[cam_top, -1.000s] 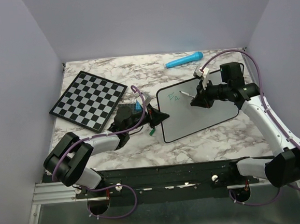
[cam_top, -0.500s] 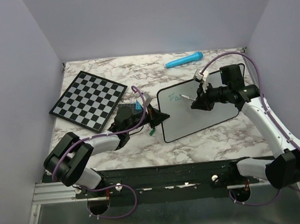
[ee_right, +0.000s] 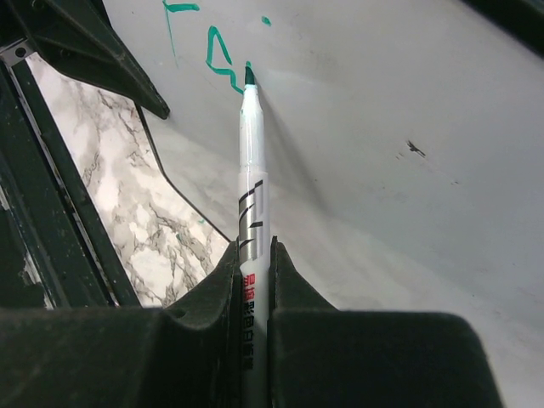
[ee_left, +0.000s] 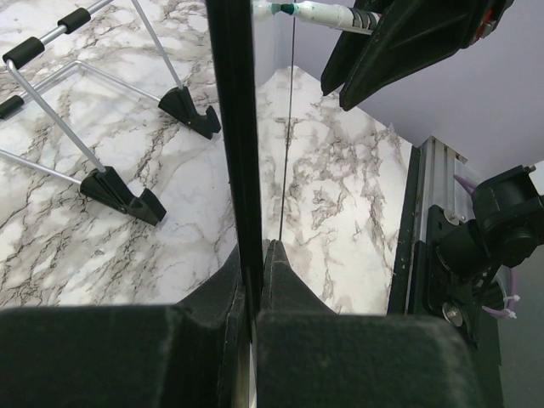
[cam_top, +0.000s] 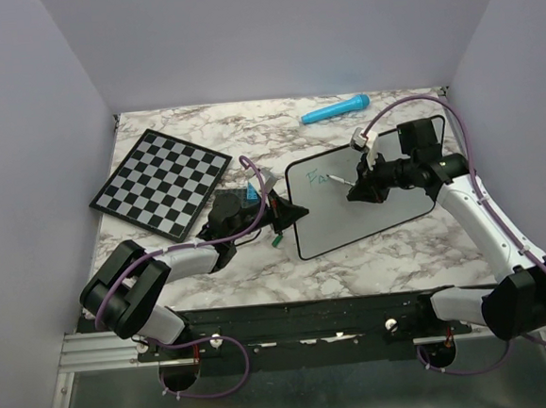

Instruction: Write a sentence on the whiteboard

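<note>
The whiteboard (cam_top: 377,200) lies tilted on the marble table, right of centre. My left gripper (cam_top: 288,212) is shut on its left edge; in the left wrist view the black frame (ee_left: 234,127) runs up from between the jaws of the left gripper (ee_left: 253,255). My right gripper (cam_top: 359,190) is shut on a white marker (ee_right: 252,170). The marker's teal tip (ee_right: 248,75) touches the board beside the sentence (ee_right: 217,55), which is a few teal strokes near the upper left corner (cam_top: 320,178).
A black-and-white chessboard (cam_top: 161,183) lies at the back left. A blue cylinder (cam_top: 336,110) rests near the back wall. A small green piece (cam_top: 276,242) sits on the table by the left gripper. Wire legs with black feet (ee_left: 127,197) show beside the board's frame.
The right gripper has moved the marker a little down the board, and the teal strokes have grown. The left gripper has not moved.
</note>
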Available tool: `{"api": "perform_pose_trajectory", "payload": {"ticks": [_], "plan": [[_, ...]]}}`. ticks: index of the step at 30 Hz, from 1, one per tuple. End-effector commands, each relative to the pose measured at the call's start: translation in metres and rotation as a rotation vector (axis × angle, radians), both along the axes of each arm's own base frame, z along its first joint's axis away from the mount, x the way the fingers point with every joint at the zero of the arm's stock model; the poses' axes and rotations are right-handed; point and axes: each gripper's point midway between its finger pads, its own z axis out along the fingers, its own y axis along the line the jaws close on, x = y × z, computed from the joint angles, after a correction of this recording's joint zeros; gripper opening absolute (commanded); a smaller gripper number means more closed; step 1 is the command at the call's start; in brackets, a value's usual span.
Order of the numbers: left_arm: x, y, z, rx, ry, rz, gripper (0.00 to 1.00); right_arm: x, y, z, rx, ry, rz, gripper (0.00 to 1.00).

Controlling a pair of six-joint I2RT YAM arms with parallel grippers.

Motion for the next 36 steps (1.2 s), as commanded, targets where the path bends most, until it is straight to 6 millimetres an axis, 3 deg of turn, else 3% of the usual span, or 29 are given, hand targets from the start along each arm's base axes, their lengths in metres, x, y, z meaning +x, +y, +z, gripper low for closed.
{"api": "perform_pose_trajectory", "payload": {"ticks": [1,10,27,31,36], "plan": [[0.007,0.001,-0.017,0.074,-0.034,0.016,0.00,0.009,-0.009,0.003,-0.027,-0.018,-0.070,0.01],[0.006,0.001,-0.016,0.072,-0.033,0.014,0.00,0.011,-0.015,0.010,-0.008,-0.036,-0.097,0.00],[0.006,-0.001,-0.016,0.072,-0.035,0.007,0.00,-0.007,-0.012,-0.019,-0.042,0.059,0.006,0.01],[0.007,0.000,-0.017,0.073,-0.033,0.010,0.00,-0.002,-0.016,-0.017,-0.062,0.043,-0.017,0.00],[0.007,0.000,-0.016,0.073,-0.033,0.008,0.00,0.006,-0.017,0.000,-0.044,-0.007,-0.058,0.00]]}}
